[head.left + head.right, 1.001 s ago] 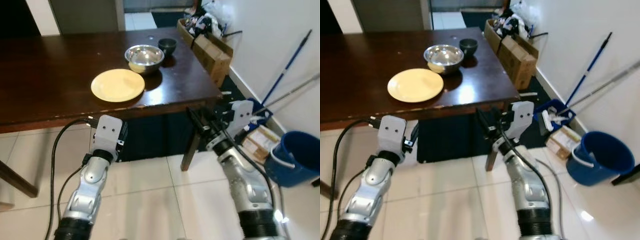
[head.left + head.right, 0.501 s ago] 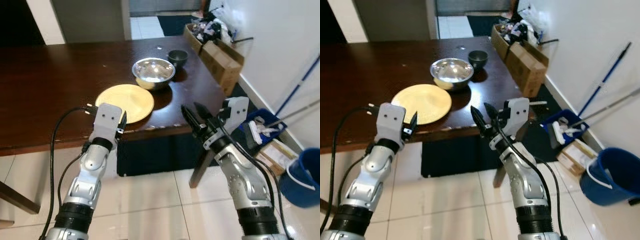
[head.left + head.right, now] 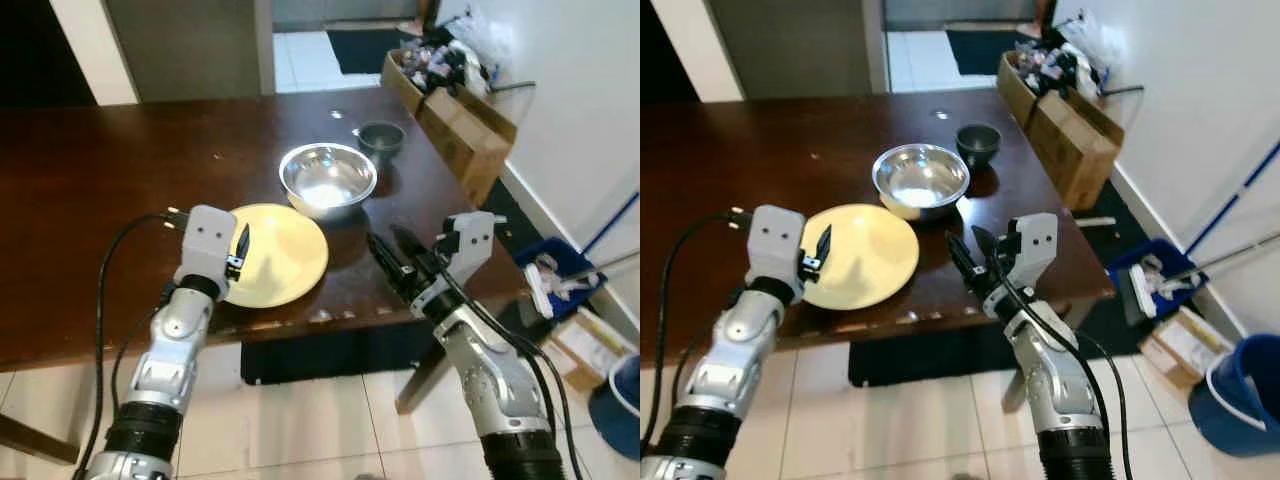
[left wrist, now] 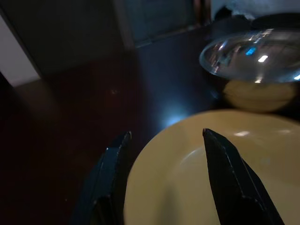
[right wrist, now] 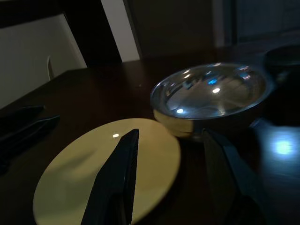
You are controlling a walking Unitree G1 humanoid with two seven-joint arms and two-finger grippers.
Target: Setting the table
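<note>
A yellow plate [image 3: 272, 262] lies near the front edge of the dark wooden table [image 3: 110, 170]. Behind it stands a steel bowl [image 3: 328, 177], and a small dark bowl [image 3: 381, 135] sits farther back. My left gripper [image 3: 239, 246] hovers open over the plate's left rim; in the left wrist view its fingers [image 4: 112, 164] straddle the plate [image 4: 211, 178]. My right gripper [image 3: 392, 248] is open at the plate's right side, low above the table. The right wrist view looks across the plate [image 5: 93, 183] toward the steel bowl [image 5: 211, 96].
Cardboard boxes [image 3: 470, 110] with clutter stand against the white wall on the right. A blue bucket [image 3: 1240, 400] and mop handles are on the tiled floor at the right. A doorway opens beyond the table's far edge.
The camera has come closer to the table. Both grippers have moved forward from in front of the table's front edge to above the tabletop, one on each side of the plate.
</note>
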